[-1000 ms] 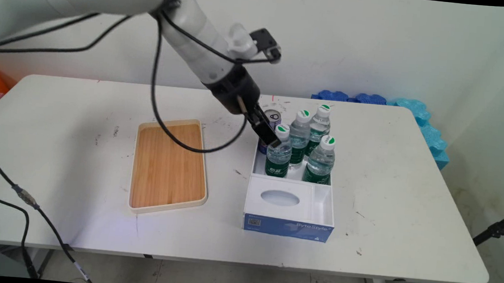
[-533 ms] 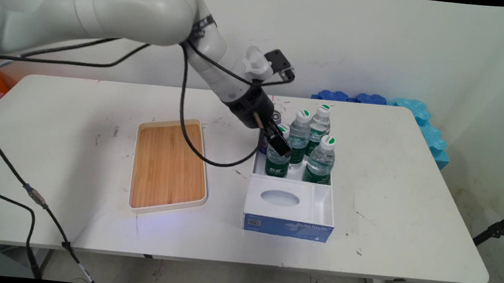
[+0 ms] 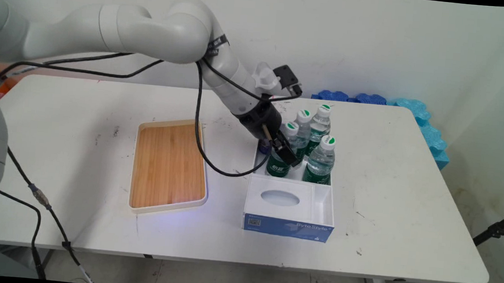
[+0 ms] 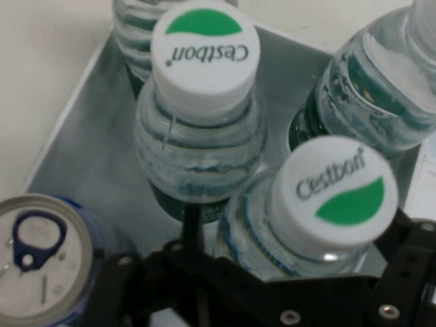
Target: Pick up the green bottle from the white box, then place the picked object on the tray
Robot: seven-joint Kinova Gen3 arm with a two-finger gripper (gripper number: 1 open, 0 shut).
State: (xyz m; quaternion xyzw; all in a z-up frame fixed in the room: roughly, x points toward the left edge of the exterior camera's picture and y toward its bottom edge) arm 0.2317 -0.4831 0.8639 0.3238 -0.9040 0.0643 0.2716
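The hand straddles the near-left bottle in the white box. Its fingers stand apart around the neck; they do not grip it yet. A can stands just beside.

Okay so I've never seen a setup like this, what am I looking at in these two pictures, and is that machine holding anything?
It is a white robot arm with a black two-finger gripper at its end, working over a white table. The wide picture comes from a fixed camera looking down across the table. The close-up comes from a camera on the hand, looking along the gripper.

On the table lie a wooden tray and a white and blue box. The box's far compartment holds four water bottles and a drink can.

The gripper is down around the nearest left bottle, just below its cap. The fingers have not closed on it yet.
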